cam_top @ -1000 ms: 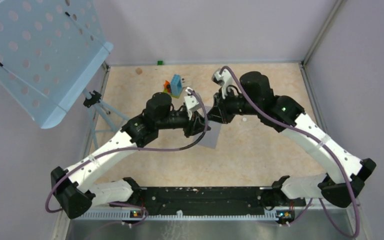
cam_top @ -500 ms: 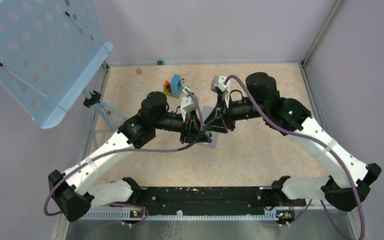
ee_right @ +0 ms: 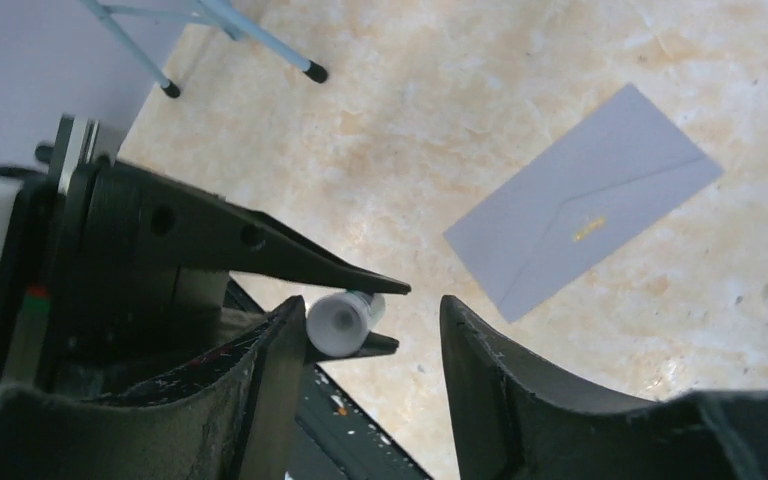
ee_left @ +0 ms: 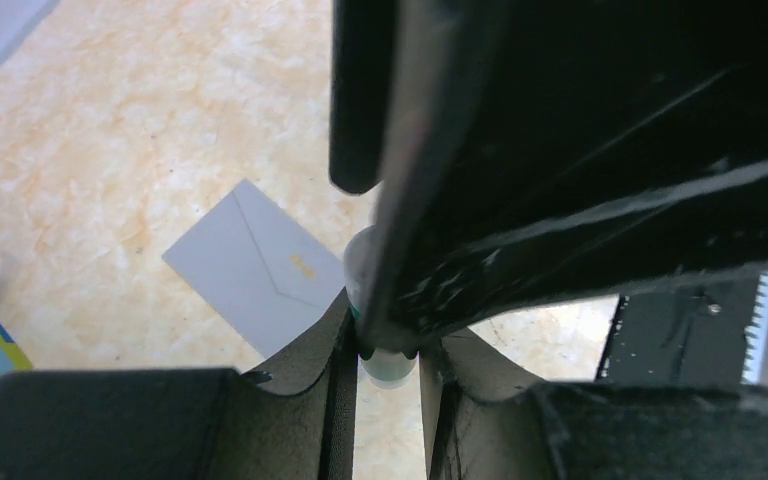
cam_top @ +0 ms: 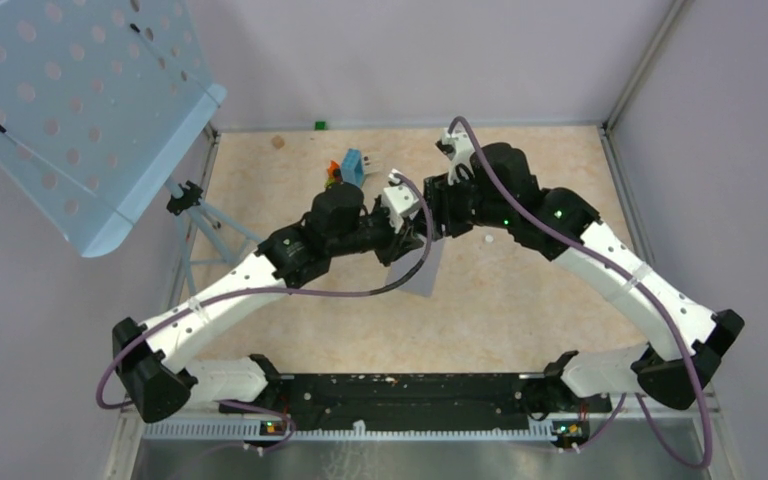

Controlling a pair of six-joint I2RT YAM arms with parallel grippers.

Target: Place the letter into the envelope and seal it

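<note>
My left gripper (ee_left: 388, 345) is shut on a small white stick with a green end (ee_left: 390, 365), held in the air above the table. My right gripper (ee_right: 370, 305) faces it tip to tip, jaws open on either side of the stick's white round end (ee_right: 343, 322), with one finger close against it. The grey envelope (cam_top: 422, 272) lies flat on the tan table just below both grippers, flap side up (ee_right: 580, 205), and also shows under the left fingers (ee_left: 250, 265). The letter is out of view.
A blue-orange-green block cluster (cam_top: 348, 170) sits behind the left gripper. A blue perforated stand (cam_top: 70, 110) on a tripod (ee_right: 250, 35) is at the far left. A small white dot (cam_top: 487, 240) lies right of the envelope. Grey walls enclose the table.
The right gripper's jaws have gone from nearly shut to open. Both grippers have shifted a little toward the back. The left gripper still holds the stick.
</note>
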